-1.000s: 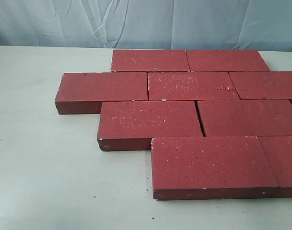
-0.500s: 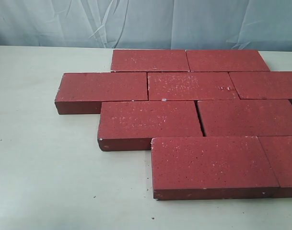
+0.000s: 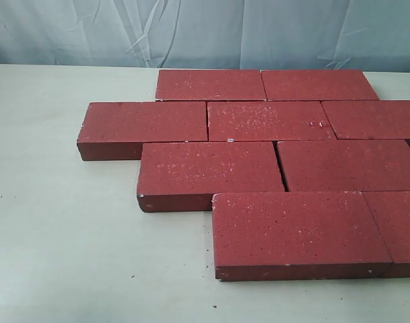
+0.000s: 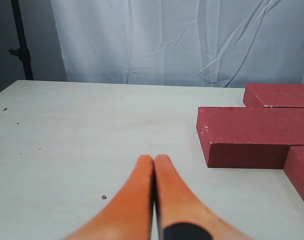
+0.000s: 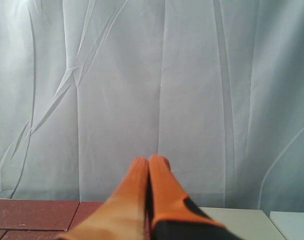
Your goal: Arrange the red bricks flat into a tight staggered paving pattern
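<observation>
Several red bricks point(image 3: 266, 121) lie flat on the pale table point(image 3: 56, 235) in staggered rows, packed close, with a thin gap between the two of the third row. The nearest brick point(image 3: 295, 229) sits at the front right. No gripper shows in the exterior view. In the left wrist view my left gripper point(image 4: 154, 159) is shut and empty over bare table, with a brick end point(image 4: 246, 137) off to one side. In the right wrist view my right gripper point(image 5: 150, 161) is shut and empty, raised, with bricks point(image 5: 37, 214) low behind it.
A wrinkled pale curtain point(image 3: 205, 30) hangs behind the table. A dark stand pole point(image 4: 19, 40) rises past the table's far corner in the left wrist view. The bricks run past the exterior view's right edge.
</observation>
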Tool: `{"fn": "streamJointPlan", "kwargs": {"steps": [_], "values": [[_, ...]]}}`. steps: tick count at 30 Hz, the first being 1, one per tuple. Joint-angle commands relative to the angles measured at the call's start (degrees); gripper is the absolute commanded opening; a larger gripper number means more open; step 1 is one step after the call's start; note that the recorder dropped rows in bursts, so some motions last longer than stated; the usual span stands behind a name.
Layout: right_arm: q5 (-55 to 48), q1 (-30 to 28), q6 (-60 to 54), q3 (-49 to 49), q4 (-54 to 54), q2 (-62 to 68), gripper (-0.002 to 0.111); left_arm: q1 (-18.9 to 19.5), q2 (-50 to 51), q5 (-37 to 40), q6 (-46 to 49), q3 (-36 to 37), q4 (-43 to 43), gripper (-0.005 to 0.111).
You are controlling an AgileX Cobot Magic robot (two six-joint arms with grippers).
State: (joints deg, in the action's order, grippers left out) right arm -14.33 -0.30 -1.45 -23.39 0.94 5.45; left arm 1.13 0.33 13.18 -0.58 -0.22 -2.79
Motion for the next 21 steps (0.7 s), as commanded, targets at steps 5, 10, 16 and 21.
{"fn": "streamJointPlan", "kwargs": {"steps": [5,10,16,21], "values": [[-10.7,-0.2,0.0,1.2,0.6,-0.2,-0.001,0.0,-0.3,0.1,-0.3,0.2,0.0,0.0],[-0.5,-0.2,2.2,13.4,0.4,-1.6,-0.001,0.0,-0.3,0.1,-0.3,0.2,0.0,0.0],[1.8,-0.2,4.1,23.4,-1.7,-4.5,-0.001,0.0,-0.3,0.1,-0.3,0.2,0.1,0.0],[-2.0,-0.2,4.0,23.4,-1.5,-5.3,-0.001,0.0,-0.3,0.1,-0.3,0.2,0.1,0.0]]}}
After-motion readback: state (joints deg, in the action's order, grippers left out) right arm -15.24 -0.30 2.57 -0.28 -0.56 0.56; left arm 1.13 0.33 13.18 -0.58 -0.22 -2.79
